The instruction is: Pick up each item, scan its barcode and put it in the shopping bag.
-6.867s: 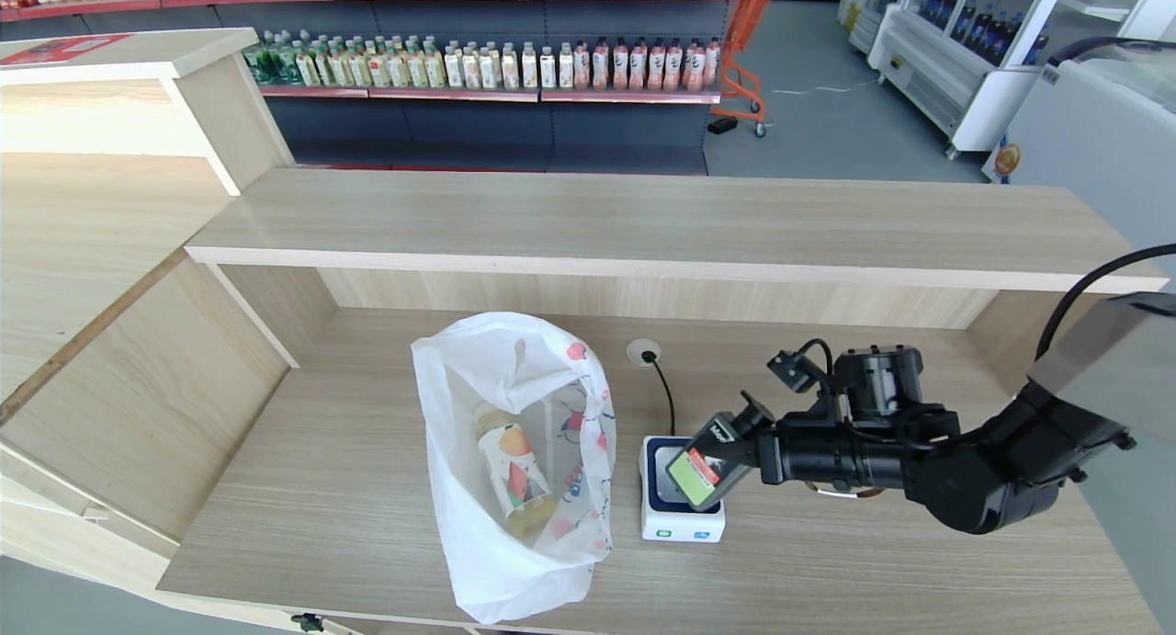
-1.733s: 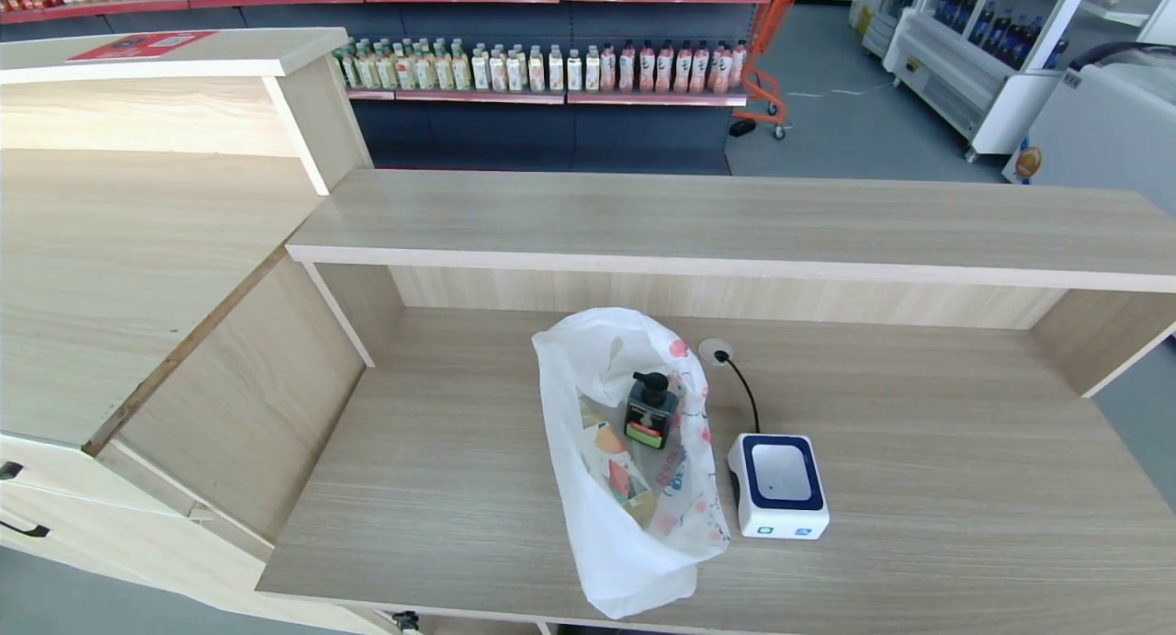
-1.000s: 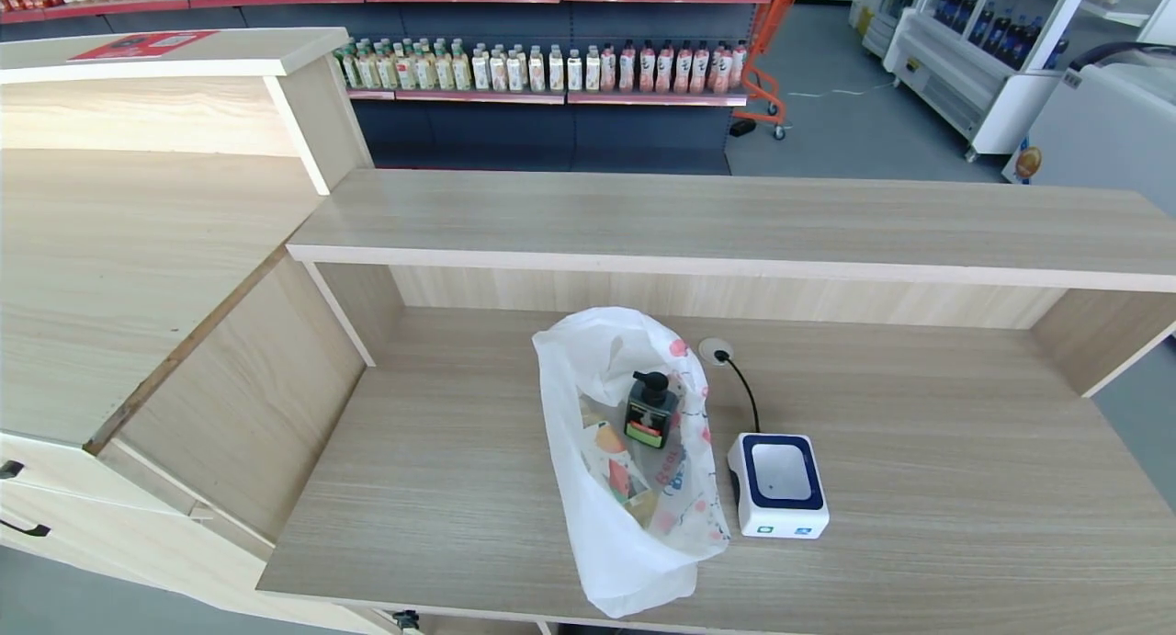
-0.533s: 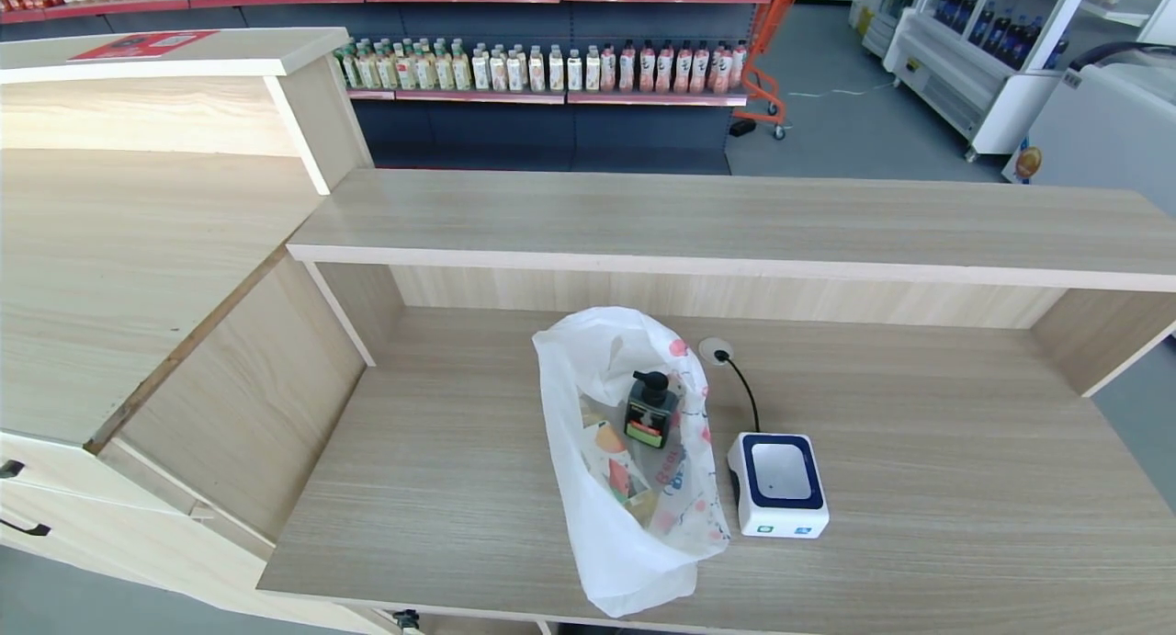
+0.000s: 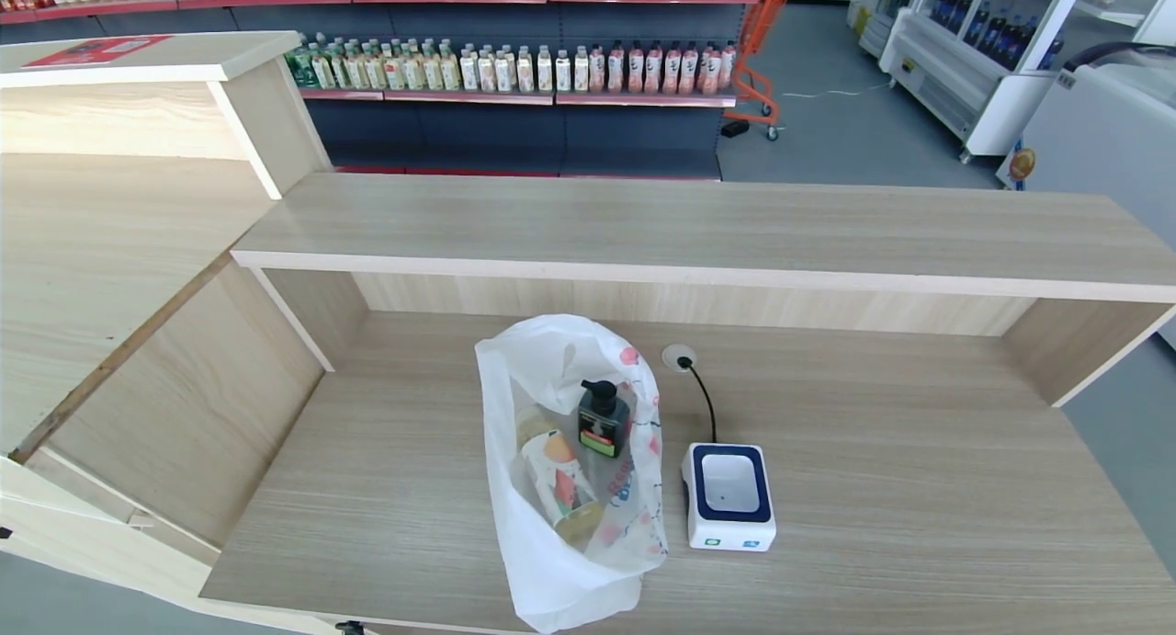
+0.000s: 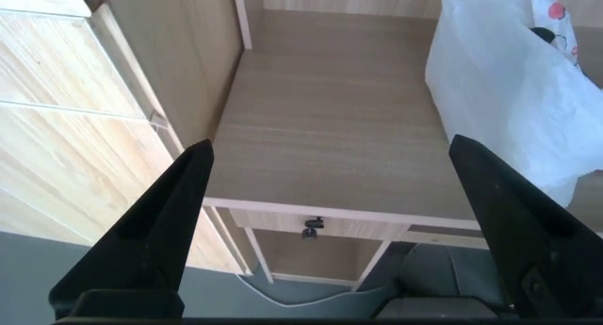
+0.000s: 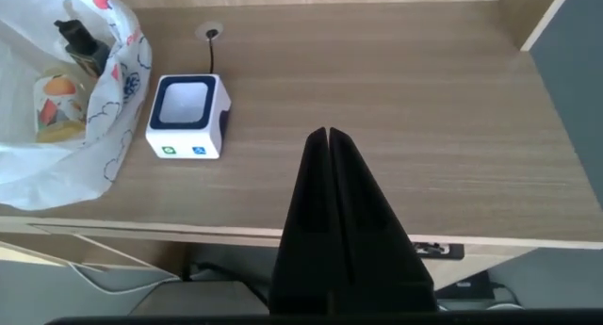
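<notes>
- The white shopping bag [image 5: 551, 575] is standing open at the lower centre of the head view, on the wooden counter [image 5: 919, 488].
- Inside the bag, a black pump bottle [image 5: 603, 421] is standing upright against the right-hand wall, with its pump head pointing up toward the bag's mouth.
- Just left of it and lower in the bag, a drink bottle [image 5: 556, 477] with an orange fruit label is lying tilted, showing through the thin plastic.
- The white-and-blue scanner [image 5: 729, 495] is sitting just right of the bag with its window facing up.
- Its black cable [image 5: 706, 401] is running up the frame to a round port [image 5: 678, 357] in the counter.
- The left gripper [image 6: 332, 146] is hovering by the counter's near edge, its fingers spread wide and empty.
- The right gripper [image 7: 327, 137] is hanging over the near edge, its fingers pressed together and empty.
</notes>
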Robot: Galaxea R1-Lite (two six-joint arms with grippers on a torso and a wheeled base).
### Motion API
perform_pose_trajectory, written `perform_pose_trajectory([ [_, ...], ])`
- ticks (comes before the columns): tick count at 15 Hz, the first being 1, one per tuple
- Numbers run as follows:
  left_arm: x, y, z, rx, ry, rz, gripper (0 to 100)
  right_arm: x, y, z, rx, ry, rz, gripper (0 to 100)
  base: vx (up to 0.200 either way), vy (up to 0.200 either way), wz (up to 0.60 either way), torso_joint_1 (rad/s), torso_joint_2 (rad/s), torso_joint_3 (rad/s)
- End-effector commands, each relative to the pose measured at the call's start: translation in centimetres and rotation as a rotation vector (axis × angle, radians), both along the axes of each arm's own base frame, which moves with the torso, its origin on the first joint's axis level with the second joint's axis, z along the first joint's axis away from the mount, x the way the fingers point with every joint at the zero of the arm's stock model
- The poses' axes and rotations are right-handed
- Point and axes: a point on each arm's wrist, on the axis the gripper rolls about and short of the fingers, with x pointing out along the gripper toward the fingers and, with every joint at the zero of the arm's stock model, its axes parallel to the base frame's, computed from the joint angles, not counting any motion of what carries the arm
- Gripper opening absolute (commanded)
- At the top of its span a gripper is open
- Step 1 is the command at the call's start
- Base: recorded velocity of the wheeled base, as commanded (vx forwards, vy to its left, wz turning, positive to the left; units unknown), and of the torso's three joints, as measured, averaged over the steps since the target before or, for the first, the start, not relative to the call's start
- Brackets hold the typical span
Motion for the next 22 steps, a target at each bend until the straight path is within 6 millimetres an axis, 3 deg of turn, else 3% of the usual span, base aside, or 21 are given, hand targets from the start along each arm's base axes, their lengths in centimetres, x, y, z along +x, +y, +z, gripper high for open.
perform_pose_trajectory([
  [1,0.0,0.0,0.0,0.0,0.0,0.0,100,0.03,0.0,0.02,0.0,0.003,0.001,0,0.0,-0.2,0.0,0.007,0.0,0.002],
  [6,0.0,0.0,0.0,-0.006,0.0,0.0,100,0.03,0.0,0.02,0.0,0.003,0.001,0,0.0,-0.04,0.0,0.0,0.0,0.0],
  [9,0.0,0.0,0.0,-0.006,0.0,0.0,100,0.03,0.0,0.02,0.0,0.003,0.0,0,0.2,0.0,0.0,-0.001,0.01,0.007],
  [22,0.0,0.0,0.0,-0.006,0.0,0.0,100,0.03,0.0,0.02,0.003,0.003,0.0,0,0.0,0.0,0.0,0.0,0.0,0.0],
])
